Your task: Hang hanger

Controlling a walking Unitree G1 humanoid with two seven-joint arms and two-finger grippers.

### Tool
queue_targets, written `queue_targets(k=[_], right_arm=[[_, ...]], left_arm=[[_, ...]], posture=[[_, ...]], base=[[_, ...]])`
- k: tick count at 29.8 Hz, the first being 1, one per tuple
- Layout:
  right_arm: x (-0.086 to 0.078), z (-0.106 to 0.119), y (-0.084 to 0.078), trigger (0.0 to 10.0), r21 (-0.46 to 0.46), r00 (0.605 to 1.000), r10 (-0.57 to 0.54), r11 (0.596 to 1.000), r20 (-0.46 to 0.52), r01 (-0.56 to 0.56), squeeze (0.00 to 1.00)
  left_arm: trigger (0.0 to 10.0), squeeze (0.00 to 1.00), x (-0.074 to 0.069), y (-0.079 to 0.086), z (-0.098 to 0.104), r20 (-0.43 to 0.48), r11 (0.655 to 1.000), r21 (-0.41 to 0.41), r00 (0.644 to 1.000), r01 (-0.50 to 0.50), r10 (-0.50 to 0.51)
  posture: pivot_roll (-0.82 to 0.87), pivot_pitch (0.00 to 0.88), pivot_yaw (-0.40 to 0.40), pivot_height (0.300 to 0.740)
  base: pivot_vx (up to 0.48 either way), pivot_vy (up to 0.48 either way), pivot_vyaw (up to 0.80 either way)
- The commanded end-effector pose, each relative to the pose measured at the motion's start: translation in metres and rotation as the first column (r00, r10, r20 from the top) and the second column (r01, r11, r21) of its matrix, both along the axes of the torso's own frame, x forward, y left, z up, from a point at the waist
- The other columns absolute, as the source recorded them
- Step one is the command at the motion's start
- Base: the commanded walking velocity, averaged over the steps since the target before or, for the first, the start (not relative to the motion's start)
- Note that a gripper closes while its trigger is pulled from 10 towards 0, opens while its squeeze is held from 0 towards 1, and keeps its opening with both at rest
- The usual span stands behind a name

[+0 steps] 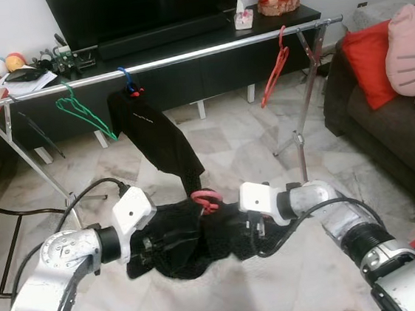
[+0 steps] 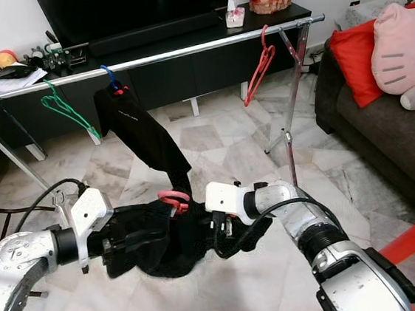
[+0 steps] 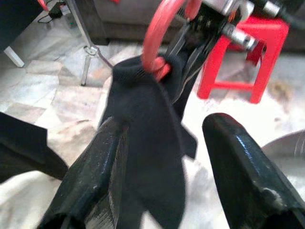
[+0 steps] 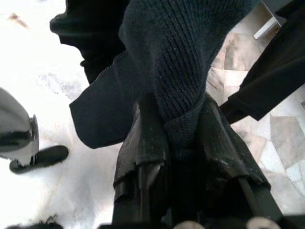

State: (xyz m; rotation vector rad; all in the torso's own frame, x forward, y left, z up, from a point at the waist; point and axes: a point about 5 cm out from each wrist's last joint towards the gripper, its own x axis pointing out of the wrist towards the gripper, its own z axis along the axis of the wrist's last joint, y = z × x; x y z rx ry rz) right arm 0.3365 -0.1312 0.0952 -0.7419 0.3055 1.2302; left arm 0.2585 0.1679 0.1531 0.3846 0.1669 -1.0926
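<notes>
Both claws meet low over the marble floor (image 1: 221, 139) around one dark knit garment (image 1: 190, 239) on one pink hanger (image 1: 206, 199). The right claw (image 4: 178, 138) pinches the knit fabric; the left claw (image 3: 162, 157) is spread, cloth between its fingers. On the metal rail (image 1: 182, 54) hang four hangers: black, green (image 1: 80, 109), blue (image 1: 128, 80) carrying one black garment (image 1: 153, 135), and red (image 1: 274, 70).

- Right gripper (image 4: 183, 143): black fingers (image 4: 143, 148) pinch a fold of dark knitted garment (image 4: 176, 57).
- Background: pale marble floor (image 4: 43, 95); a grey object, possibly the other arm.
</notes>
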Motion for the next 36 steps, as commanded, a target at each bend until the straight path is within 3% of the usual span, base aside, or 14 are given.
queue_targets(k=[1, 8, 11, 20, 34, 36], right_arm=[[0.001, 0.008, 0.006, 0.0, 0.012, 0.998, 0.049, 0.999, 0.041, -0.050, 0.00], [-0.001, 0.010, 0.005, 0.0, 0.009, 0.996, 0.089, 0.996, 0.033, -0.089, 0.00], [-0.007, 0.017, 0.016, 0.0, 0.054, 0.984, 0.174, 0.983, 0.041, -0.176, 0.00], [-0.012, 0.025, 0.021, 0.0, 0.070, 0.970, 0.239, 0.968, 0.052, -0.242, 0.00], [-0.017, 0.039, 0.028, 0.0, 0.094, 0.952, 0.294, 0.949, 0.081, -0.301, 0.00], [-0.018, 0.040, 0.029, 0.0, 0.096, 0.952, 0.294, 0.949, 0.083, -0.301, 0.00]], left_arm=[[10.0, 0.00, 0.000, 0.002, 0.000, 0.014, 0.999, 0.045, 1.000, 0.017, -0.018], [10.0, 0.00, 0.000, 0.004, -0.002, 0.008, 0.997, 0.064, 0.999, 0.042, -0.042], [10.0, 0.00, 0.000, 0.001, -0.003, -0.039, 0.994, 0.055, 0.995, 0.093, -0.091], [10.0, 0.00, 0.004, 0.002, -0.006, -0.065, 0.990, 0.067, 0.991, 0.122, -0.118], [10.0, 0.00, 0.006, -0.001, -0.010, -0.088, 0.992, 0.049, 0.989, 0.120, -0.115], [9.6, 0.00, 0.006, -0.002, -0.010, -0.091, 0.992, 0.046, 0.989, 0.121, -0.116]], posture=[[-0.07, 0.000, 0.116, 0.740], [-0.07, 0.000, 0.123, 0.740], [-0.08, 0.000, 0.129, 0.740], [-0.08, 0.000, 0.132, 0.740], [-0.08, 0.000, 0.130, 0.740], [-0.08, 0.000, 0.130, 0.740]], base=[[0.000, 0.000, 0.00], [0.000, 0.000, 0.00], [0.000, 0.000, 0.00], [0.000, 0.000, 0.00], [0.000, 0.000, 0.00], [0.000, 0.000, 0.00]])
